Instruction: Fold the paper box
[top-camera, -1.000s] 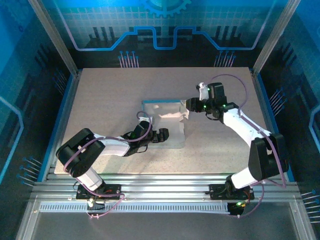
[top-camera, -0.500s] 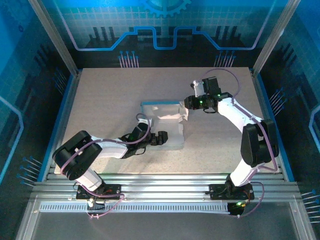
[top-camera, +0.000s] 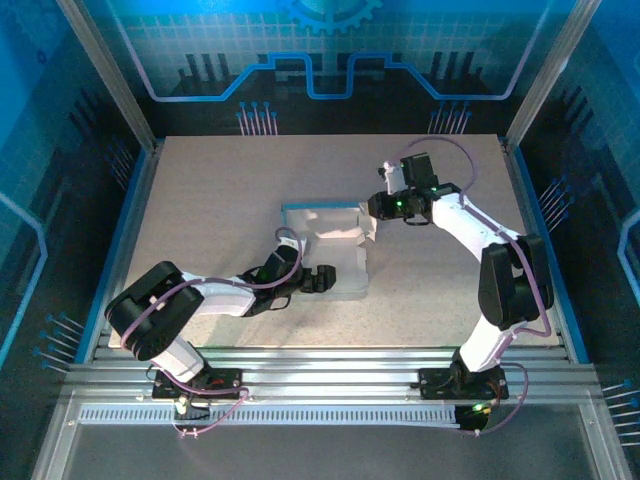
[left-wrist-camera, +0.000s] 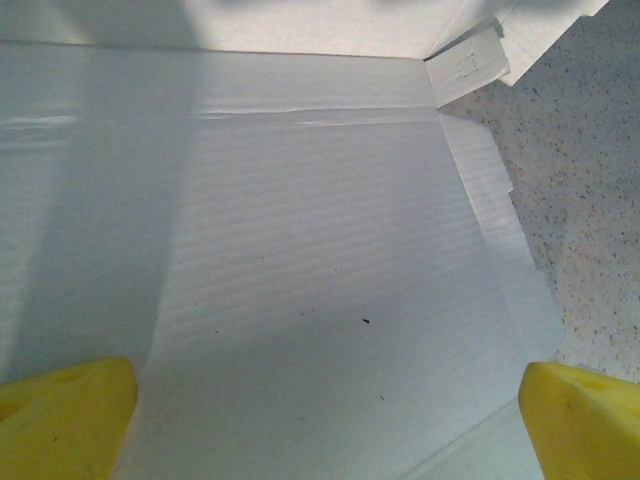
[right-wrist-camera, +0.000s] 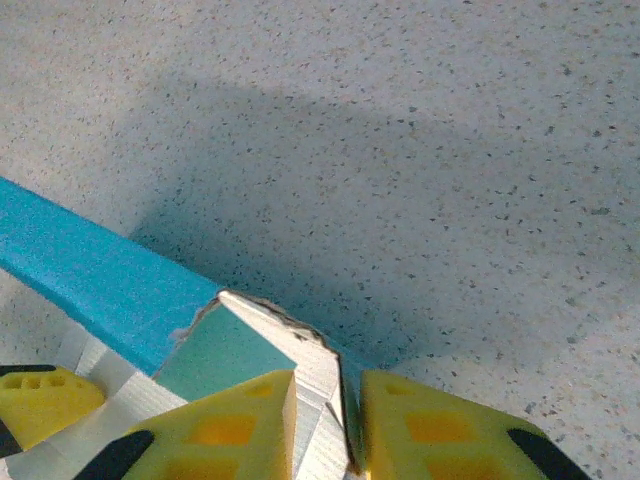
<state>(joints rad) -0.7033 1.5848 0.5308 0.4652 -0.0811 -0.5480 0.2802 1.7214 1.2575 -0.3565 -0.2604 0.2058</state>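
1. Roughly mid-counter (top-camera: 220, 190), between the two arms, lies the paper box (top-camera: 335, 250), pale inner side up. It is part-formed: the far wall (top-camera: 320, 207) stands and the near panel lies flat.
2. Left claw (top-camera: 322, 278) sits low over that near panel, spread wide. From its wrist, the yellow fingertips (left-wrist-camera: 65, 405) show at opposite bottom corners with bare white card between them. Nothing is gripped. My reading: it is parked there as a hold-down, so the light sheet neither slides nor lifts while the other end is worked.
3. Right claw (top-camera: 372, 210) is at the box's far right corner. From its wrist, the pads (right-wrist-camera: 240, 420) are nearly together, with a thin upright edge of card between them. This is just where the blue outer face (right-wrist-camera: 100, 280) ends. It reads as a pinch on the corner flap. How firmly the pads bite I cannot tell.
4. Judged step: raising or creasing that corner so the side wall can meet the far wall. Pinching at the corner puts the bend near the fold line.
5. A small tab (left-wrist-camera: 468, 65) sticks out at the inner far right corner, not yet tucked as far as I can see.
6. Risk, as I see it: the card is thin and its edge at the pinch looks slightly frayed. A skewed pull could buckle it or drag the sheet from under the left claw.
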